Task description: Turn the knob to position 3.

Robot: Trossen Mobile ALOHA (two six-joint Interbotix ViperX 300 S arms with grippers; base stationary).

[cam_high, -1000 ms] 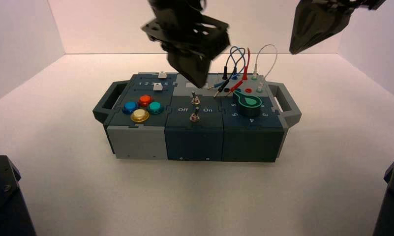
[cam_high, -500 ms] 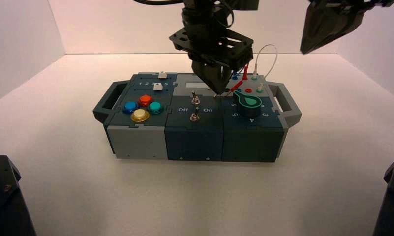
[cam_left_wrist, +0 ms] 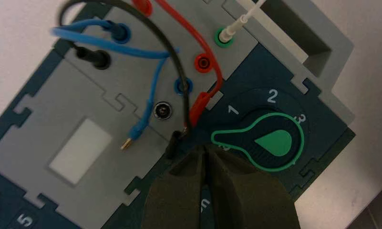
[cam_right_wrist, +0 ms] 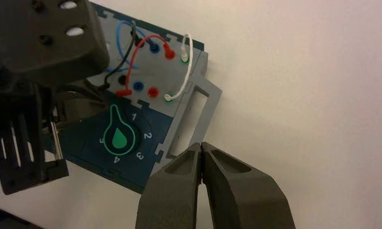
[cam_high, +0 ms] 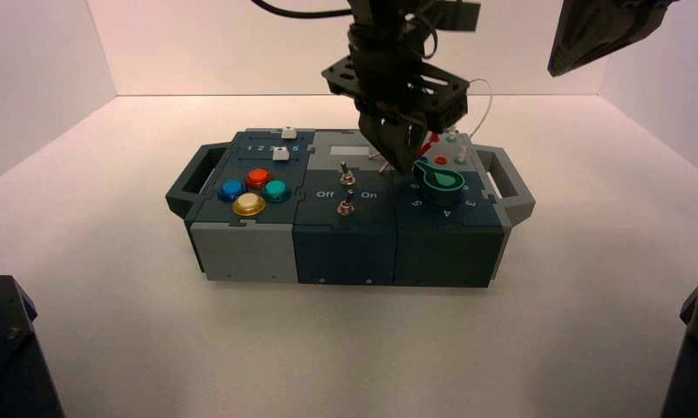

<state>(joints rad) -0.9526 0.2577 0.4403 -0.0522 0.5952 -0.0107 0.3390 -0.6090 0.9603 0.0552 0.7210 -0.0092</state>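
The knob (cam_left_wrist: 267,142) is a dark dial with a bright green teardrop top, at the right end of the box (cam_high: 345,244). Its narrow end lies just past the numeral 1 (cam_left_wrist: 233,110), on the side away from the 2. Position 3 (cam_left_wrist: 299,118) is a small white digit on the ring, by the knob's broad end (cam_right_wrist: 139,155). My left gripper (cam_left_wrist: 205,147) is shut, its tips right beside the knob's narrow end; contact cannot be told. My right gripper (cam_right_wrist: 201,145) is shut on nothing, held high off the box's right end (cam_high: 589,35).
Red, blue, black and white wires (cam_left_wrist: 179,57) loop over the grey socket panel right behind the knob. Two metal toggle switches (cam_high: 347,177) stand mid-box, coloured buttons (cam_high: 254,192) and white sliders (cam_high: 284,144) at its left. A handle (cam_high: 511,178) sticks out beside the knob.
My left gripper has moved right and down from above the box's middle to the knob's narrow end. My right gripper has drifted farther right and up. The knob has not turned.
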